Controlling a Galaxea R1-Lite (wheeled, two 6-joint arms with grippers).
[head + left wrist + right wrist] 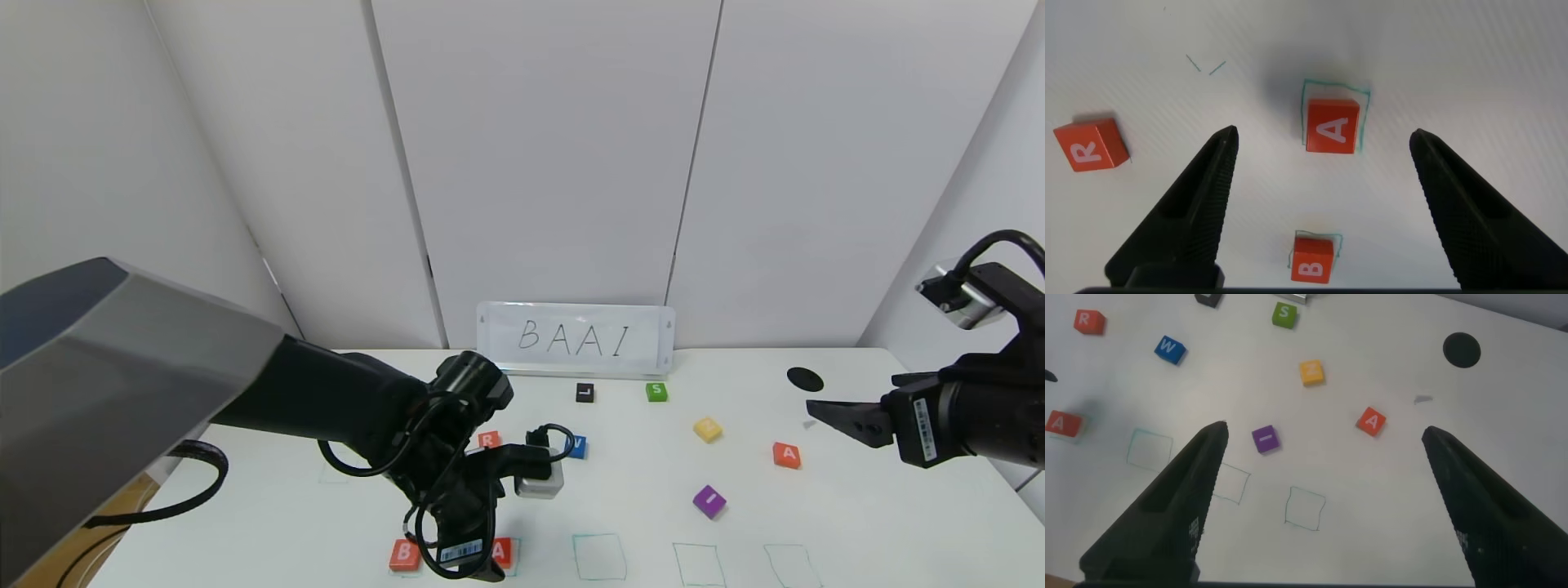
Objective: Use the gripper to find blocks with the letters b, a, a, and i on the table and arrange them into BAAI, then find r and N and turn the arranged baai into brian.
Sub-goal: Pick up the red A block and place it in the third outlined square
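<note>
On the white table [857, 506], an orange-red B block [403, 554] and an A block [504, 552] lie at the front left, each inside a green drawn square. My left gripper [482, 567] hovers open and empty over them. In the left wrist view the gripper [1324, 131] frames the A block [1332, 125], with the B block [1312, 257] nearer. The R block [488, 440] lies behind; it also shows in the left wrist view [1091, 144]. A second A block [787, 455] and the purple I block [709, 501] lie at the right. My right gripper [824, 411] is open and raised above the right side [1324, 429].
A BAAI sign [576, 338] stands at the back. Black L [584, 393], green S [656, 392], blue [577, 446] and yellow [707, 429] blocks lie mid-table. Three vacant green squares [599, 557] run along the front. A black hole [805, 379] is at the far right.
</note>
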